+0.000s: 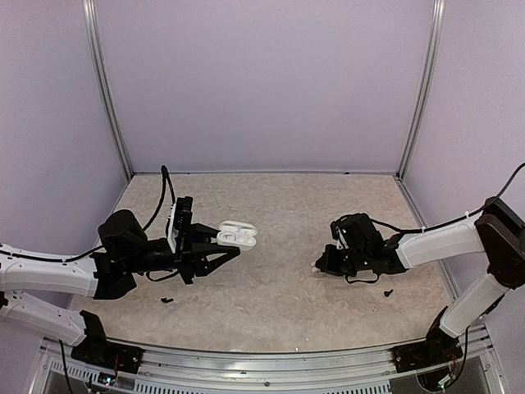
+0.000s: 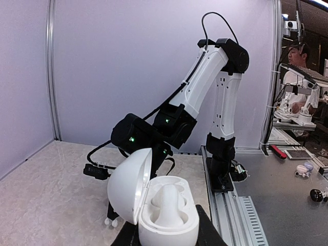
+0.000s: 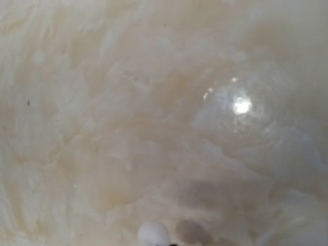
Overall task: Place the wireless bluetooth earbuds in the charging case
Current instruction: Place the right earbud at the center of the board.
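Left gripper (image 1: 223, 245) clamps the charging case (image 1: 238, 235), lid swung open, its long axis pointing roughly toward the right gripper (image 1: 319, 267). That one sits closed, well apart to the case's right and the nearer claw to a white earbud (image 3: 152, 234) showing at its tips; whether it is pinched, I cannot tell.

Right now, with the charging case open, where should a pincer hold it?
Take the charging case by its lower shell, squeezed across its sides from the near end, as the left pincer does. The lid stands open and the inside faces up, so the top should probably stay free.
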Controlling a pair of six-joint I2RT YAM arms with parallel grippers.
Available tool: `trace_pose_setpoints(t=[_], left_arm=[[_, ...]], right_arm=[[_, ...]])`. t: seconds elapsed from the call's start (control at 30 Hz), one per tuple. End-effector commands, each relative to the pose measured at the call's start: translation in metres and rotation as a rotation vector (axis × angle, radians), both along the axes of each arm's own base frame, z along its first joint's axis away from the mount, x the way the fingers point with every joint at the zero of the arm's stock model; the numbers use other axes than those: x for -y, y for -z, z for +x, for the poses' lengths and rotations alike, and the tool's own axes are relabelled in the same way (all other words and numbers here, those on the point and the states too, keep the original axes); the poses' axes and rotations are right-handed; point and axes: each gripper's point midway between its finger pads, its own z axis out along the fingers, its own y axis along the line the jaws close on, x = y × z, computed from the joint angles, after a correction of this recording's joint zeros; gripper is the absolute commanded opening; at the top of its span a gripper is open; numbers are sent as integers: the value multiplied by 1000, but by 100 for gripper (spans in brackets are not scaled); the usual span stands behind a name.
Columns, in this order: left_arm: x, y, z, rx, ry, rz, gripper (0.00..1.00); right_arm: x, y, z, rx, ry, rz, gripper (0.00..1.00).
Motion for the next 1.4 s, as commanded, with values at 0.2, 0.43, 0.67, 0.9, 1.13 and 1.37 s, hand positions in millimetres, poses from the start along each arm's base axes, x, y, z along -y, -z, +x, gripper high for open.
trace_pose_setpoints(t=[0.2, 0.43, 0.67, 0.9, 1.13, 1.37], left_arm=[[-6, -6, 1, 16, -21, -32, 12], [-7, -6, 1, 17, -22, -30, 12], [-7, -5, 1, 16, -22, -29, 12], [-6, -4, 2, 14, -26, -25, 12], [-7, -4, 1, 23, -25, -24, 12], [-7, -5, 2, 29, -29, -22, 13]], right_arm=[[-17, 8, -9, -116, 18, 156, 8], [-33, 9, -19, -135, -78, 220, 15], [-50, 3, -20, -131, -159, 258, 16], [-58, -19, -16, -50, -230, 251, 28], [-54, -75, 7, 274, -441, 14, 42], [-45, -79, 30, 366, -690, -291, 40]])
